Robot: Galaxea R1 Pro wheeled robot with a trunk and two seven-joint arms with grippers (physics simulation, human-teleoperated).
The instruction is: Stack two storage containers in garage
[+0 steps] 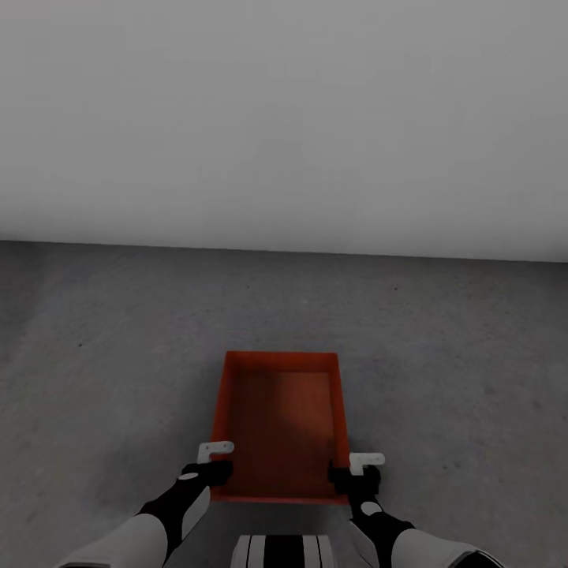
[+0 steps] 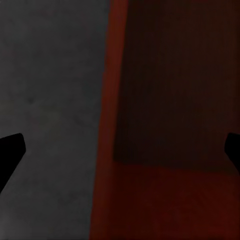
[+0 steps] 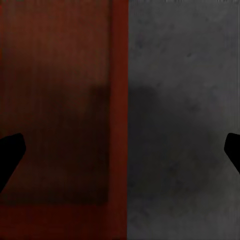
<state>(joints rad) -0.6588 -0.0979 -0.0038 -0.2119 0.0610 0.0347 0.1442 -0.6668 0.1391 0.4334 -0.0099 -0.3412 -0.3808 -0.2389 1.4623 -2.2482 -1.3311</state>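
A: Starting at the left, we see the left claw [image 1: 211,461] at the near left corner of the red-orange storage container [image 1: 281,426]. Its white finger [image 1: 214,450] lies right at the bin's left wall.

B: And from the left wrist view, we see both dark fingertips [image 2: 11,152] spread wide to the picture's edges, the claw [image 2: 120,150] standing apart with the bin's wall running between them. We cannot tell from here whether they touch it.

A: In the middle, the container sits open-topped over the grey concrete floor [image 1: 102,355] of the garage, a plain white wall [image 1: 284,118] beyond it.

B: We cannot tell whether it rests on the floor or hangs just above it.

A: On the right, the right claw [image 1: 361,465] sits at the near right corner.

B: Same story in the right wrist view: the claw [image 3: 120,150] is spread apart, straddling the bin's right wall, concrete on the outer side.
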